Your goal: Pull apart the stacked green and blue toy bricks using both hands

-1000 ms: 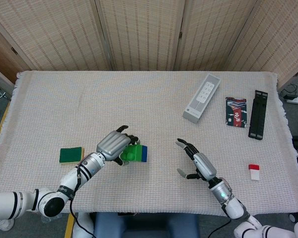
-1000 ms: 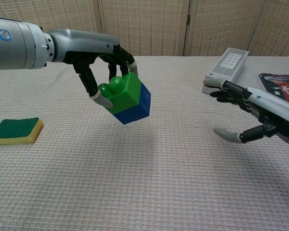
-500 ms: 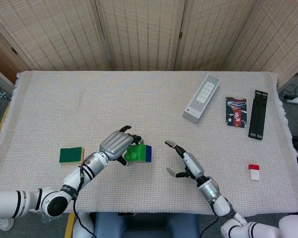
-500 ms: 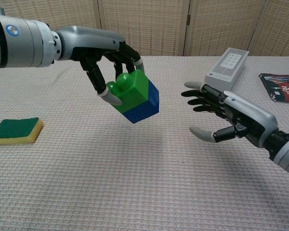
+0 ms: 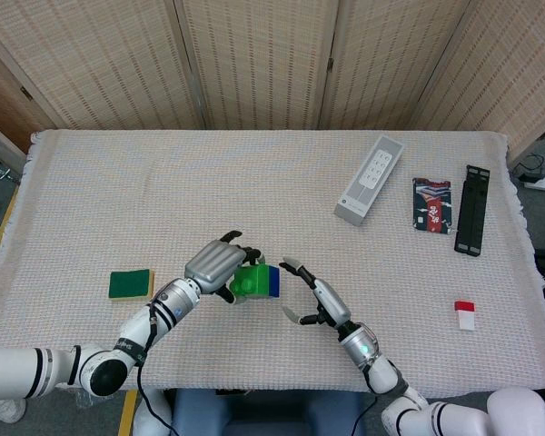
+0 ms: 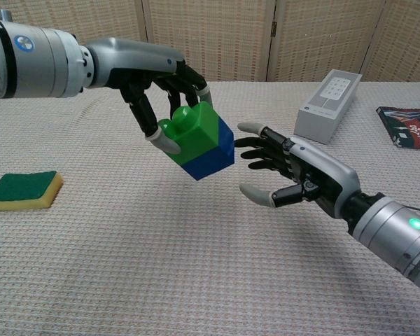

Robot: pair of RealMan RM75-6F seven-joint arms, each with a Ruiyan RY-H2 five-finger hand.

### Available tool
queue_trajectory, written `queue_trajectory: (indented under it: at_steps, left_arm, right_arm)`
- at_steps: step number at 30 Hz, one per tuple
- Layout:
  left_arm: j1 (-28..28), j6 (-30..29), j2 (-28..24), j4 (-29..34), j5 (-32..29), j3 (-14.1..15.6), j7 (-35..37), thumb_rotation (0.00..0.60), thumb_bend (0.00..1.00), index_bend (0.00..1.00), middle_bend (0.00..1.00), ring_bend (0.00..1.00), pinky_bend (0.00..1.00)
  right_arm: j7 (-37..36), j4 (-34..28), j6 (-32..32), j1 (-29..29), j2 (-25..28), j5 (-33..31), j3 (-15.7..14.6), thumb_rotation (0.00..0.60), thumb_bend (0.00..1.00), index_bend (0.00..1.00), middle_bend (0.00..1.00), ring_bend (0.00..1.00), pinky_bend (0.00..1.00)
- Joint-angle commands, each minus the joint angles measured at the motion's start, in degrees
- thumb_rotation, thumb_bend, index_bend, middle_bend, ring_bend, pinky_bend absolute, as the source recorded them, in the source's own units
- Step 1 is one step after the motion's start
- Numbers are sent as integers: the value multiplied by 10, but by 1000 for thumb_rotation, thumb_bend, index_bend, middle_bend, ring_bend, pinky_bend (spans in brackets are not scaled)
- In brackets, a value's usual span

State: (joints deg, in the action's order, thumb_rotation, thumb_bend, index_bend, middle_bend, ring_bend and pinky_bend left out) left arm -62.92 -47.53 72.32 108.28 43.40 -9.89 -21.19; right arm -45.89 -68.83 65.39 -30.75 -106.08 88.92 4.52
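two bricks remain stacked, green brick [image 6: 193,130] on blue brick [image 6: 208,155], held above the table's near middle by the left hand [image 6: 161,84]. right hand [image 6: 294,178], fingers spread and empty, sits just right; separation not yet begun.

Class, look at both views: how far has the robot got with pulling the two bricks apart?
Done: the left hand holds the stack off the table, gripping the green brick. In hand: the right hand, fingers apart, is close beside the blue brick but not gripping it. Left: grip the blue brick and pull; the two are joined.
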Motion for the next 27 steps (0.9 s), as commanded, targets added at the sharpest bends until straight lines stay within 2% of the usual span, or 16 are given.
queue_trajectory:
  at_steps: [1, 18, 27]
  left_arm:
    - [0, -2, -1, -1, 0, 2, 0, 600, 245, 791, 877, 494, 102]
    - [2, -7, -1, 6, 24, 14, 1, 600, 244, 791, 877, 493, 101]
    - [4, -11, -3, 10, 26, 18, 1, 600, 245, 791, 877, 494, 100]
  right_arm:
    - [1, -6, -3, -4, -2, -2, 2, 600, 403, 2, 155, 130, 130]
    - [-3, -14, -22, -24, -17, -21, 20, 600, 402, 48, 183, 146, 142]
    - [6, -7, -23, -27, -29, -28, 24, 600, 402, 145, 247, 185, 173]
